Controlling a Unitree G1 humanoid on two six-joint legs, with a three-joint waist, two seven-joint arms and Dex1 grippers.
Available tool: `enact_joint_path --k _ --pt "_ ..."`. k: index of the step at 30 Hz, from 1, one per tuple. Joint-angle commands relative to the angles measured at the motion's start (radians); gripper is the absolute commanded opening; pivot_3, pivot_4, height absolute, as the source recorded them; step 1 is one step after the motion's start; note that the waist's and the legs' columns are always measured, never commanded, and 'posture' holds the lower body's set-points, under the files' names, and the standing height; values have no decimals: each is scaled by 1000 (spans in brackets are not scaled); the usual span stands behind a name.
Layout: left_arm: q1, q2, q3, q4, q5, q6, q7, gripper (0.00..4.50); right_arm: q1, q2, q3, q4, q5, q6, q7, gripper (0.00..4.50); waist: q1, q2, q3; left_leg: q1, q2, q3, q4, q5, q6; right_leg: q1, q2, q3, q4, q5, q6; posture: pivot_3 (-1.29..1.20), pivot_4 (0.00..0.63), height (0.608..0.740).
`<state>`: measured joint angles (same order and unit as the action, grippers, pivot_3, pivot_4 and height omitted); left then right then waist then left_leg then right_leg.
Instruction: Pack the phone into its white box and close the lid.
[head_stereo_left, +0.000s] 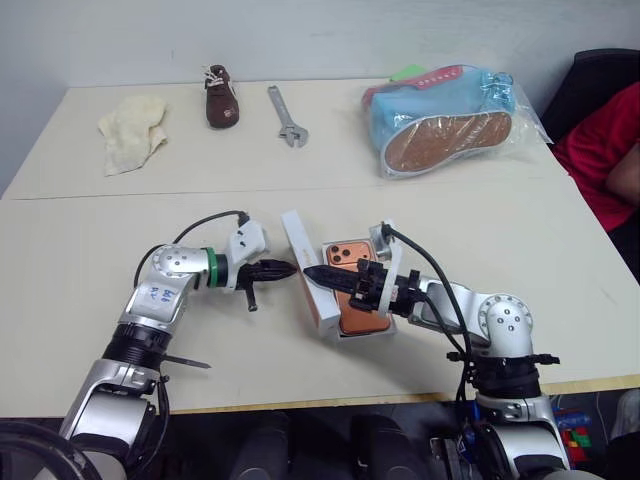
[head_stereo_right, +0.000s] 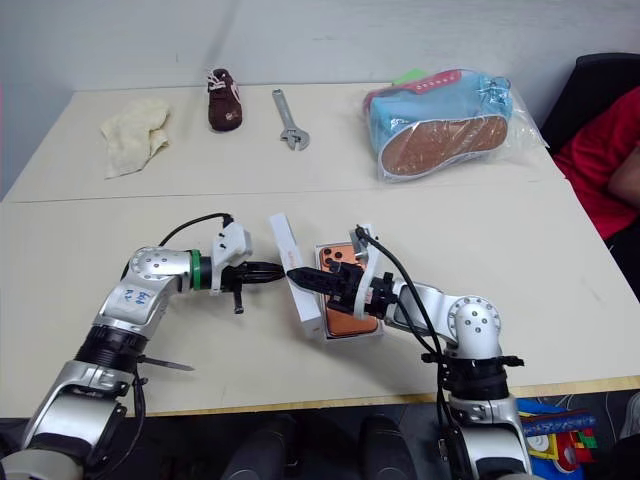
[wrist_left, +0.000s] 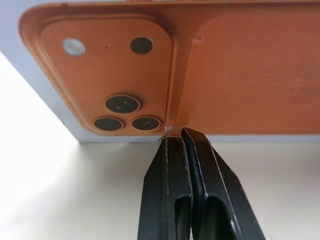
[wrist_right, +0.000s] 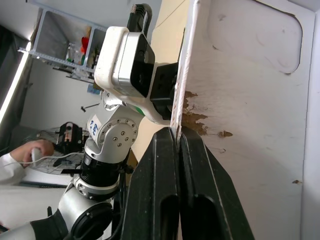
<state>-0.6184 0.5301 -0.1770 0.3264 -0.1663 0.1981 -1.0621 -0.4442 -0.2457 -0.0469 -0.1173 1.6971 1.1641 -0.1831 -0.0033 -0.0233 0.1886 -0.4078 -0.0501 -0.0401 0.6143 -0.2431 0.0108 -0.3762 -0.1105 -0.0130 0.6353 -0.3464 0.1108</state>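
Note:
The phone (head_stereo_left: 362, 318) lies back up in the white box (head_stereo_left: 365, 334) near the table's front edge, its camera lenses at the far end. The lid (head_stereo_left: 296, 240) stands tilted on its long edge along the box's left side. In the left wrist view, its outer face (wrist_left: 240, 75) with the orange phone picture faces my left gripper. My left gripper (head_stereo_left: 285, 268) is shut, its tips against that face near the lower edge. My right gripper (head_stereo_left: 312, 272) reaches across the phone and is shut on the lid's rim; the lid's white inside (wrist_right: 250, 100) has brown scuffs.
At the back of the table lie a cream cloth (head_stereo_left: 133, 130), a small brown shoe (head_stereo_left: 222, 97), a wrench (head_stereo_left: 287, 118) and a blue shoe in a plastic bag (head_stereo_left: 455, 120). A person in red (head_stereo_left: 610, 160) sits at the right edge.

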Motion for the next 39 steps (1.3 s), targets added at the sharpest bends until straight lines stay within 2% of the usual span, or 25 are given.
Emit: enact_joint_path --k 1,5,8,12,17,19,22,27,30,34,39 --pt "-34 -21 -9 -8 -1 -29 -29 46 54 -39 25 -43 22 -5 -64 0 0 0 0 0 0 0 0 0 0 0 0 0 0 0 0 0 150 740" --pt "-57 -39 -12 3 2 -34 -52 0 96 -81 30 -92 87 -39 -98 922 4 0 0 0 0 0 0 0 0 1 0 0 -1 0 0 0 150 740" --pt "-76 -50 -17 25 12 -50 -64 0 117 -137 35 -144 111 -48 -99 2036 2 0 0 0 0 0 0 0 0 1 0 0 -2 0 0 0 150 740" --pt "-90 -64 -23 44 17 -65 -75 0 131 -278 17 -237 117 -35 -48 3435 1 0 0 0 0 0 1 0 1 1 0 -1 -2 0 0 0 150 740" --pt "-97 -97 -37 37 18 -69 -80 0 175 -539 -130 -369 59 -10 194 3435 9 0 0 -4 0 -2 4 -1 3 1 0 -3 -5 1 1 0 150 740" --pt "-107 -122 -41 37 18 -70 -70 0 218 -631 -192 -436 -24 -8 341 3435 15 0 0 -6 0 -2 6 -2 4 2 0 -4 -6 1 2 0 150 740" --pt "-125 -166 -38 36 14 -71 -48 0 292 -715 -228 -496 -169 -40 527 2810 23 0 0 -10 1 -4 11 -2 5 1 2 -6 -7 2 3 0 150 740" --pt "-167 -175 23 9 -49 -14 -55 0 383 -763 -195 -562 -406 -144 744 1101 25 0 0 -13 1 -2 17 -3 7 1 4 -7 -7 4 6 0 150 740" --pt "-171 -103 51 -22 -105 68 -142 0 435 -784 -122 -597 -565 -212 834 30 23 0 0 -13 1 -2 18 -3 7 0 4 -8 -7 4 7 0 150 740" --pt "-137 -5 -16 17 -44 -9 -253 0 470 -783 -23 -595 -743 -289 882 7 23 0 0 -12 1 -2 17 0 2 0 6 -8 -7 4 6 0 150 740" --pt "-175 -78 -20 63 -56 -19 -234 0 436 -692 -2 -574 -752 -320 887 7 37 -1 0 -14 -1 -6 18 0 2 1 1 -6 -8 4 6 0 150 740"
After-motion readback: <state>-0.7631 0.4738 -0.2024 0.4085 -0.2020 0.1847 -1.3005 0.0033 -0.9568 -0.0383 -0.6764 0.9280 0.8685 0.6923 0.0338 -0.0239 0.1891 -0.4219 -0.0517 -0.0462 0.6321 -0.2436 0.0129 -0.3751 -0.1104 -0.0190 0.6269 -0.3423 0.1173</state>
